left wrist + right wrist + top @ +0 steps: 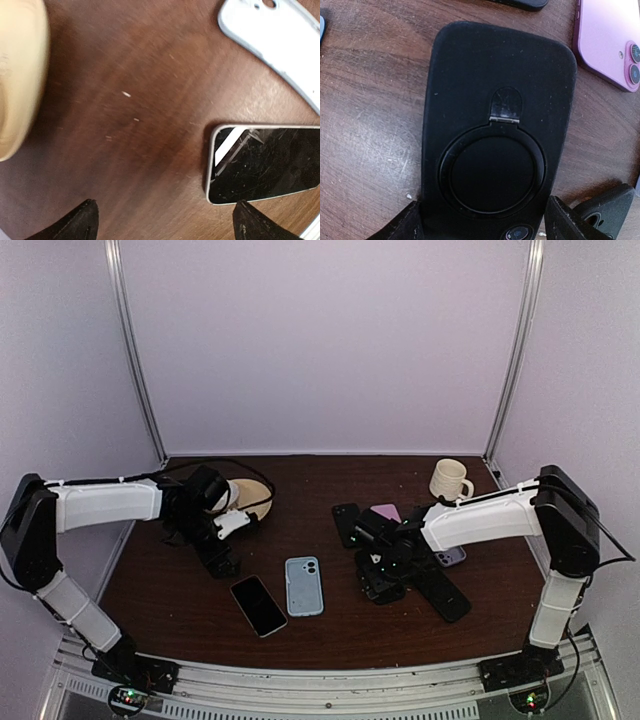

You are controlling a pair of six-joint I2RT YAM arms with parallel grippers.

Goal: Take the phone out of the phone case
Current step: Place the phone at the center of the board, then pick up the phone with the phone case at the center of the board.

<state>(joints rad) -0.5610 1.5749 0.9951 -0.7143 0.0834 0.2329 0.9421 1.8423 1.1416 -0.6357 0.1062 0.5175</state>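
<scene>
A bare phone (258,605) lies screen-up on the table beside an empty light blue case (304,585). The left wrist view shows that phone (265,165) at the right and the blue case (280,40) at the top right. My left gripper (218,558) (165,225) hovers over bare wood left of the phone, open and empty. My right gripper (385,575) (482,225) is down on a black phone case with a ring holder (495,125), one fingertip against each long side. A camera lens shows through the case near the jaws.
A pink phone (605,45) (385,512), a black phone (347,523), a purple phone (450,557) and another black case (440,595) lie around the right gripper. A cream mug (450,478) stands at the back right. A tan dish (250,495) (20,75) sits by the left arm.
</scene>
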